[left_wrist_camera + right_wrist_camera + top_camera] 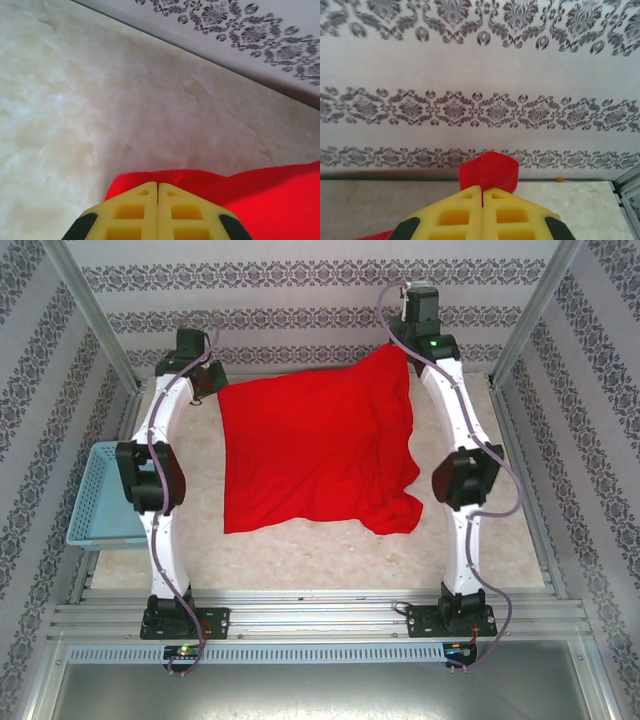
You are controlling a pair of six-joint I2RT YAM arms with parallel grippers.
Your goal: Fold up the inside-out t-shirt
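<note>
Red inside-out t-shirt (pixel 320 450) lies spread across the middle of the tabletop (pixel 300 550). I see the right jaws pinching its raised far-right corner; the left jaws are pressed together on its far-left corner.

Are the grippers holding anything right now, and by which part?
Both hold the red t-shirt: left gripper pinches its far-left corner, right gripper its raised far-right corner.
</note>
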